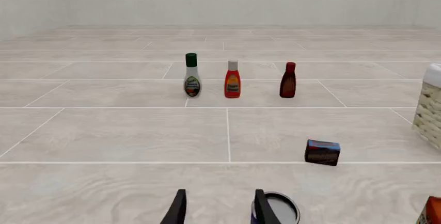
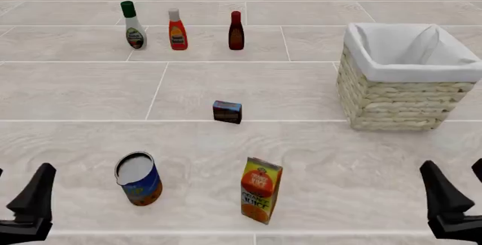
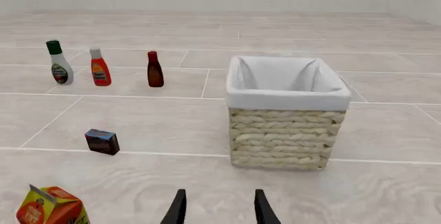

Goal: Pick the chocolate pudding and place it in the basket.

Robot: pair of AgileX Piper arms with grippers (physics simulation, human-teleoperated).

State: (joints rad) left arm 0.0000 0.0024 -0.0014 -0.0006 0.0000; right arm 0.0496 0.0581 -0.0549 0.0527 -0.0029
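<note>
Item 1, chocolate pudding (image 2: 227, 112): small dark carton w/ bluish top edge, lying on the tiled surface (image 2: 75, 87) mid-scene, long axis roughly across the front view and slightly skewed. Untouched, nothing gripping it.

Item 2, basket (image 2: 391, 106): wicker, white cloth lining, upright, to the pudding's right and a little farther back; well apart from it. Appears to hold nothing as far as the interior shows.

Item 3, left gripper (image 1: 219, 208): at near-left edge of front view, fingers parted, holding nothing. Pudding lies ahead of it and off to the right.

Item 4, right gripper (image 3: 219, 207): near-right edge, fingers parted approx same amount, holding nothing. Pudding lies ahead and off to the left; basket almost straight ahead.

Judgement: both arms sit about equally far from the pudding; right arm is better placed re the basket. Reach is forward and inward either way.

Other stock: blue can (image 2: 139, 178) and orange juice carton (image 2: 261, 189) near front, between the grippers and the pudding; green-cap bottle (image 2: 133, 25), red bottle (image 2: 177, 30), dark brown bottle (image 2: 236, 31) in a row at the back
</note>
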